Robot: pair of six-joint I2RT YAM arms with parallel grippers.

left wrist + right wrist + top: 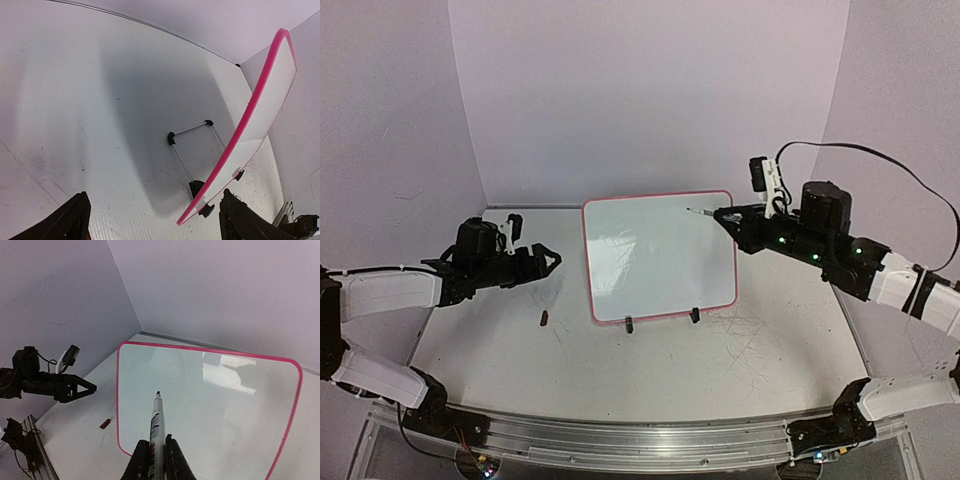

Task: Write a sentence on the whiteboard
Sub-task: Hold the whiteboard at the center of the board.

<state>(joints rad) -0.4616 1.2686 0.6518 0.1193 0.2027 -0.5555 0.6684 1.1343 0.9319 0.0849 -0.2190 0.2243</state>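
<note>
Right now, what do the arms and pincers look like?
The left arm and right arm have white shells, black joints and motor housings. The left pincer and right pincer are black and tapered. A black cable loops over the right arm, which shows green lights.

Top view looks down from behind — wrist views, closer, share the whiteboard [660, 255] with it.

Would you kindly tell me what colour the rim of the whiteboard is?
The rim of the whiteboard is bright pink, clearest in the left wrist view.
</note>
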